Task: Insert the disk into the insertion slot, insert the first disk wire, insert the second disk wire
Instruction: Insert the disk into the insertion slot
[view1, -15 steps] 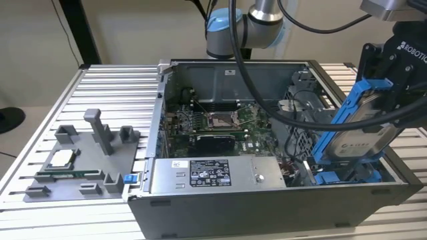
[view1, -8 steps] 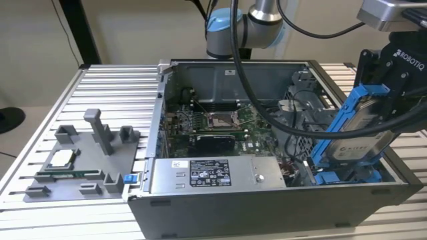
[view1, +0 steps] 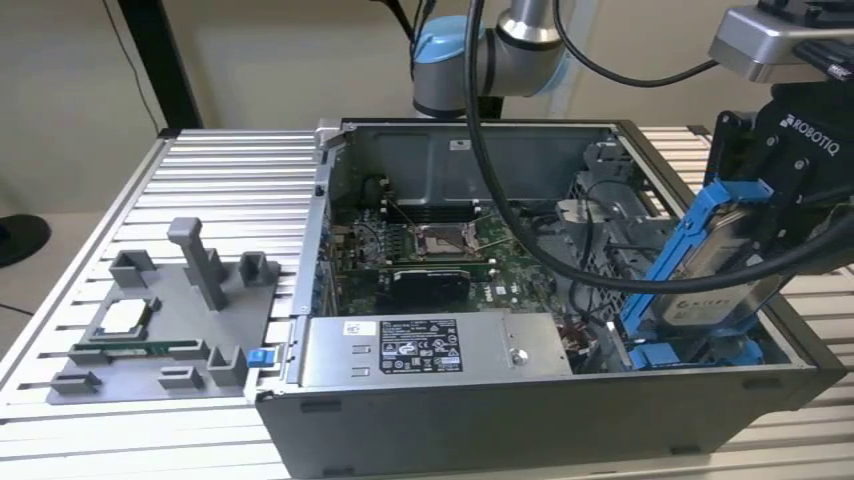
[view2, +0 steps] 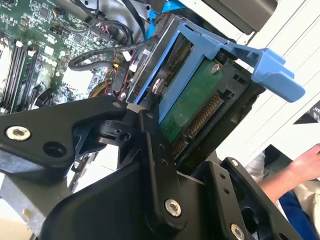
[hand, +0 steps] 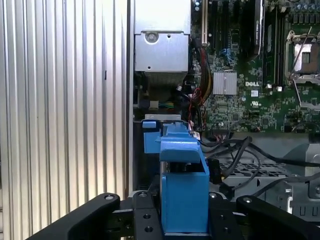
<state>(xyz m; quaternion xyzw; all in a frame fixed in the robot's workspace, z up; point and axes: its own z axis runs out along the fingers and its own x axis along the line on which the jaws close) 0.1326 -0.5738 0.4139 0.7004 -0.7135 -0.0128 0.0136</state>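
Currently, your pincer (view1: 763, 225) was pinching the disk (view1: 710, 285) by its blue frame. It held the disk steeply tilted, lower end down inside the open computer case (view1: 534, 415), at the exterior view's right, just beside the perforated insertion slot (view1: 607, 265). Disk not yet seated. Case stood on the ribbed bench (view1: 227, 170).

Exterior view: even, soft light from above, no hard shadows. Ribbed tabletop (view1: 227, 180) bright with a mild sheen. Inside of computer case (view1: 534, 420) dimmer, its near wall dark.

Second wrist view: tabletop beyond the disk (view2: 192, 107) blown out to near white. Black links of the tool (view2: 186, 145) read as dark masses with faint grey highlights.

First wrist view: streaks of glare along the tabletop ribs. Disk's blue frame strongly saturated. Circuit board (hand: 240, 110) evenly lit.
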